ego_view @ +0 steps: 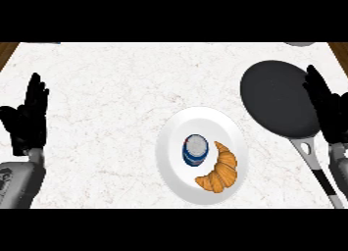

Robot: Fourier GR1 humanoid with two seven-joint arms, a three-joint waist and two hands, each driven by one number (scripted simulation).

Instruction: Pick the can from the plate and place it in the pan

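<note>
- Can (pixel 194 149): blue w/ silver top, upright on the white plate (pixel 178 171), in the plate's middle, slightly toward its left side.
- Croissant (pixel 220 169): also on the plate, curved along the can's right & near side; looks to be touching or just beside the can, can't tell which.
- Plate sits on the marble counter (pixel 111 98), a bit right of centre & toward the near edge.
- Pan (pixel 278 98): black, round, near the counter's right edge, toward the far side; nothing in it. Handle (pixel 315 169) runs back toward the near right corner.
- Plate & pan close, not touching.
- Left hand (pixel 24 122): by the counter's left edge, fingers straight & up, apart from everything, holds nothing, at rest.
- Right hand (pixel 332 112): at the right edge, fingers straight, upward, over the pan's right rim; holds nothing.
</note>
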